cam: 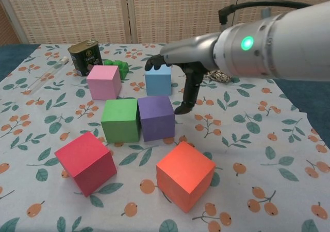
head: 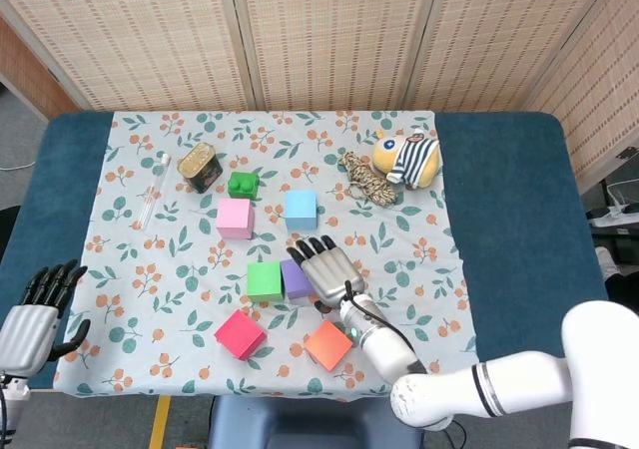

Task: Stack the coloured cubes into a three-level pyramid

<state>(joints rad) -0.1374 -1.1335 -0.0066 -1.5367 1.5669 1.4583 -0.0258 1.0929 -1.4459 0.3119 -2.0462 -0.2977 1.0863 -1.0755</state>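
"What's at the back of the flowered cloth on the left?"

"A tin can standing upright, with a green toy brick just beside it and a clear tube lying nearer the cloth's left edge."

"And on the right?"

"A yellow stuffed toy in a striped top, with a small bundle of rope lying against it. The blue table shows past the cloth, and woven screens stand behind."
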